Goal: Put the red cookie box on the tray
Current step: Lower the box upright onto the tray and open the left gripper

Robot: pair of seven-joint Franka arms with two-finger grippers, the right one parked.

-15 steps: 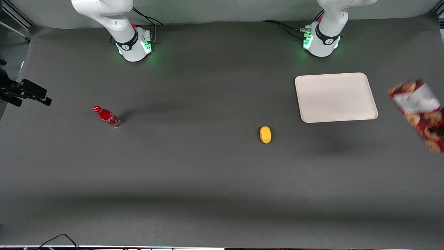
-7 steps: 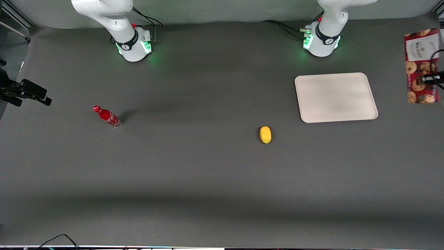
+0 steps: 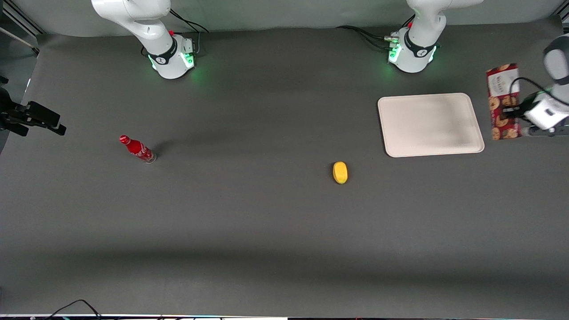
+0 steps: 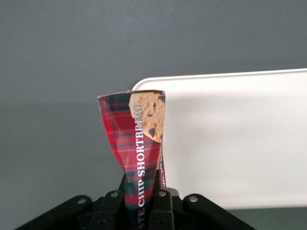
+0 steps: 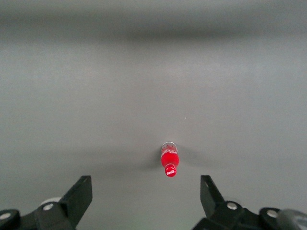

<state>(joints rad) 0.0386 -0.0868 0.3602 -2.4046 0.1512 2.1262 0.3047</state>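
The red cookie box, dark red with cookie prints and a white label, hangs in the air just off the tray's short edge, toward the working arm's end of the table. My gripper is shut on it, clamping the box's narrow tartan side between both fingers. The cream-white tray lies flat on the table with nothing on it. In the left wrist view the box's end stands over the tray's rounded corner.
A yellow oval object lies nearer the front camera than the tray. A small red soda bottle stands toward the parked arm's end of the table. The two arm bases sit at the table's back edge.
The box, held in my gripper, has swung from a tilted pose at the table's end to upright lengthwise, then moved in toward the tray's short edge and lower.
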